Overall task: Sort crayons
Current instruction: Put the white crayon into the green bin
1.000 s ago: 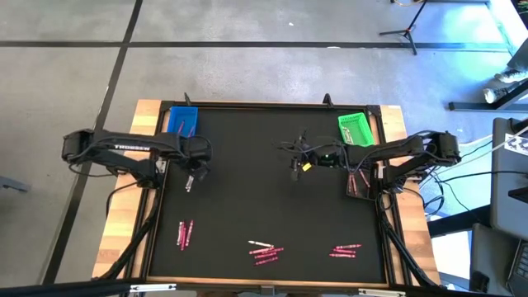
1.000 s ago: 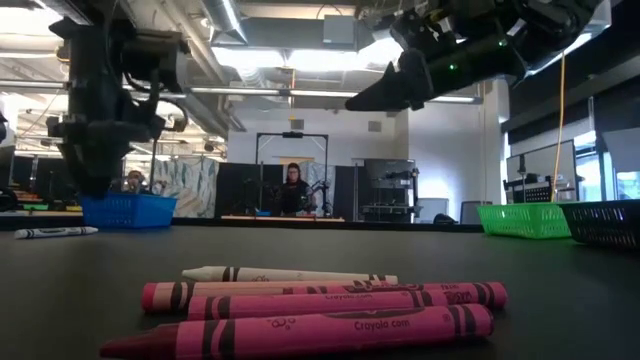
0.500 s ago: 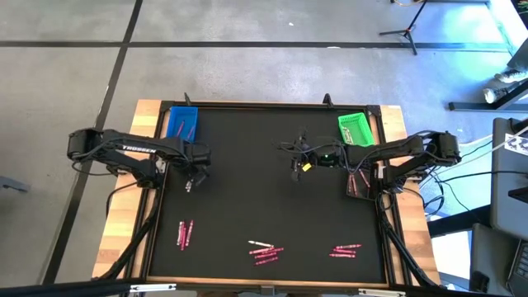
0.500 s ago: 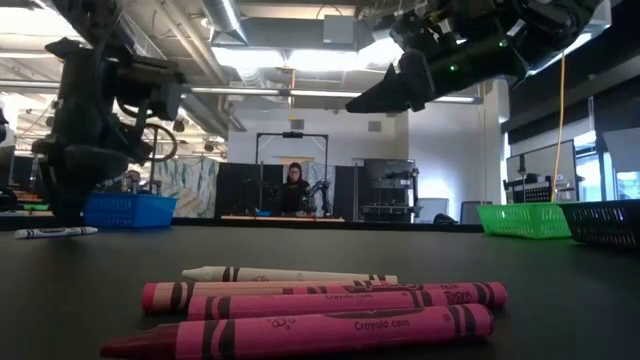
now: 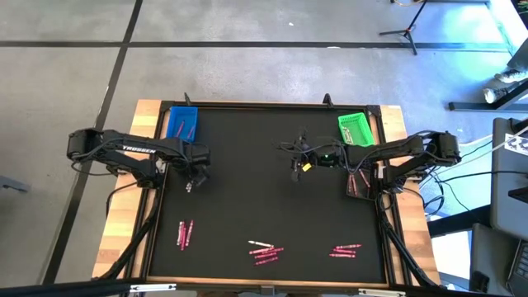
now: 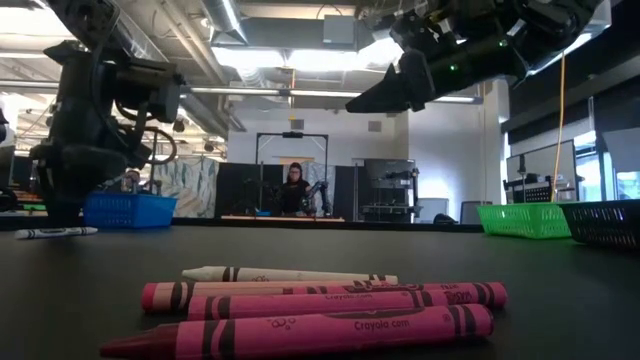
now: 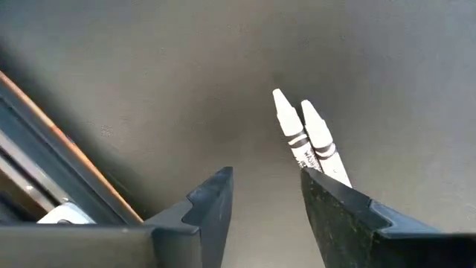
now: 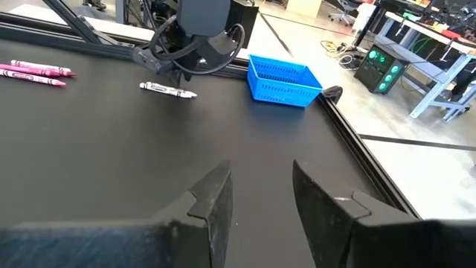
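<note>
A: We're over the counter (image 5: 247,165) now. Left gripper (image 5: 190,183) hangs low near the left edge, fingers (image 7: 212,212) spread and empty, two white crayons (image 7: 309,138) lying right beside them.

B: The blue tray (image 5: 181,120) sits in the far left corner behind it. The right gripper (image 5: 295,171) hovers mid-counter, fingers (image 8: 216,205) apart, gripping nothing.

A: The green tray (image 5: 355,128) is far right, with a dark basket (image 5: 360,183) at the right edge. Pink crayons (image 5: 266,252) lie in three clusters along the near edge.
</note>
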Controlling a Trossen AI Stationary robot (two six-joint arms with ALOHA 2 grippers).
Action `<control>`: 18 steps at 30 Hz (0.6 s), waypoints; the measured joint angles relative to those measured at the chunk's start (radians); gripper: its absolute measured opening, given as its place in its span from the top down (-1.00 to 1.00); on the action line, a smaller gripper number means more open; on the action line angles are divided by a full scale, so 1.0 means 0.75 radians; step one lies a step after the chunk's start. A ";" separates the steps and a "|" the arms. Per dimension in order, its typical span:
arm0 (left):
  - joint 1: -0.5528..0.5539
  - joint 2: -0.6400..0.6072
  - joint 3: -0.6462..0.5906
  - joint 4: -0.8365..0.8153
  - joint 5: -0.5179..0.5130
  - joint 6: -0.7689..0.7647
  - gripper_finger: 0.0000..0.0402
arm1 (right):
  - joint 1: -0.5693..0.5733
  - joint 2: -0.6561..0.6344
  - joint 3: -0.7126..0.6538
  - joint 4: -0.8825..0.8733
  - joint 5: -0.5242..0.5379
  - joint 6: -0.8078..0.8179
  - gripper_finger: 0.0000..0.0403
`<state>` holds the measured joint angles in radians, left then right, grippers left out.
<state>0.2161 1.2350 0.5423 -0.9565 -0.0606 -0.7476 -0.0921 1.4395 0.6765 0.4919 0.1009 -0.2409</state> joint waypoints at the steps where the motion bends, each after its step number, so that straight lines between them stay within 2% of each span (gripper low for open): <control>1: -0.001 0.000 0.000 0.000 0.025 0.005 0.19 | 0.000 0.000 0.000 0.000 0.000 0.000 0.31; 11: -0.002 0.001 0.006 -0.001 0.047 0.010 0.19 | 0.000 0.000 0.000 -0.001 0.000 0.000 0.31; 18: -0.064 -0.001 0.006 0.127 0.225 0.034 0.19 | 0.000 0.000 0.000 -0.001 -0.001 0.000 0.31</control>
<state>0.1678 1.2343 0.5468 -0.8615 0.1078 -0.7219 -0.0921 1.4395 0.6765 0.4913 0.1005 -0.2412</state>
